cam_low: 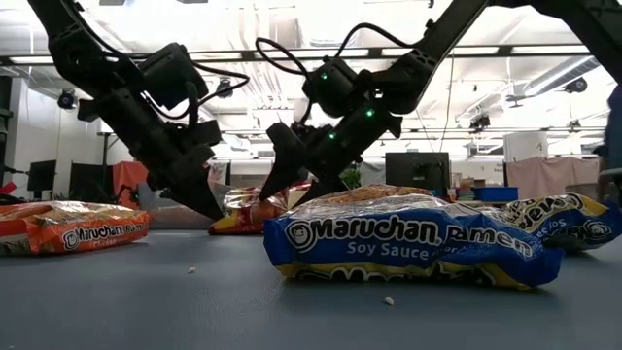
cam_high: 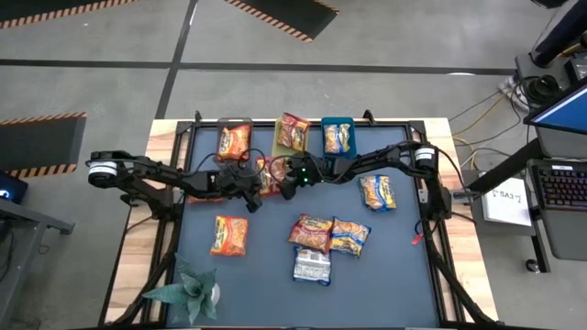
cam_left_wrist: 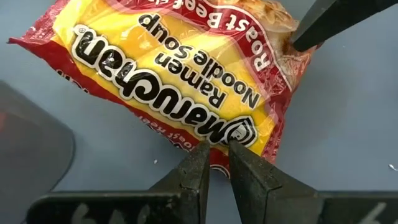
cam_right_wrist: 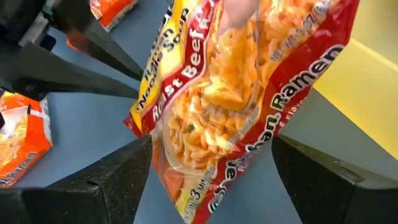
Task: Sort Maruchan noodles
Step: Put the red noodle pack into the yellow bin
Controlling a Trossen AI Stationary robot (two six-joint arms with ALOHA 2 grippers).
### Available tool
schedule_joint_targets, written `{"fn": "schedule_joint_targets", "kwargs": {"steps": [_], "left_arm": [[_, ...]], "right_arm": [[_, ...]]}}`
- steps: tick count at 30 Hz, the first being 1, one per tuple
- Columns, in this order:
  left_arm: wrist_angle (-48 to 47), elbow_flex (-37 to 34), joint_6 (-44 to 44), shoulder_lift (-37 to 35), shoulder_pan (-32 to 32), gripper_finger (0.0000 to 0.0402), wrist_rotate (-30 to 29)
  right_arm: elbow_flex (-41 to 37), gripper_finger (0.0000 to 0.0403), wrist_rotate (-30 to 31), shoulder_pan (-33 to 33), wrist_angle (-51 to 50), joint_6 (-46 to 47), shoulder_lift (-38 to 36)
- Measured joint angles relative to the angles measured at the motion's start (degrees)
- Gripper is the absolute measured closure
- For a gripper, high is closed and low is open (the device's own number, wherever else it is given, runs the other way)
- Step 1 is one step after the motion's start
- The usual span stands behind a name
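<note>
Left gripper: jaws nearly pressed together at the red packet's edge, frame centre.
Right gripper: jaws spread wide, straddling it.

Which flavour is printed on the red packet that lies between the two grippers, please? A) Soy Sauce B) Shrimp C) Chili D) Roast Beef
D: the red packet shows "Roast Beef" on its wrapper in both wrist views, with the shut left gripper at its edge and the open right gripper straddling it.
</note>
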Motion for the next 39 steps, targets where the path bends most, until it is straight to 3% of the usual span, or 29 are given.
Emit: {"fn": "schedule_joint_targets", "kwargs": {"steps": [14, 18, 29, 39], "left_arm": [[3.1, -0.2, -0.1, 0.0, 0.0, 0.0359, 2.7], [4.1, -0.3, 0.0, 0.0, -0.3, 0.0359, 2.7], [6.4, 0.3, 0.0, -0.1, -3.3, 0.0359, 2.7], [6.1, 1.6, 2.2, -5.9, -6.8, 0.0359, 2.7]], "right_arm": [[0.0, 0.0103, 0.0, 0.4, 6.2, -1.1, 2.3], [0.0, 0.0130, -0.1, 0.5, 6.3, -1.1, 2.3], [-0.1, 0.0251, -0.8, 1.1, 4.1, -3.6, 1.5], [-4.2, 0.0268, -0.4, 3.0, 2.7, -13.3, -4.1]]}}
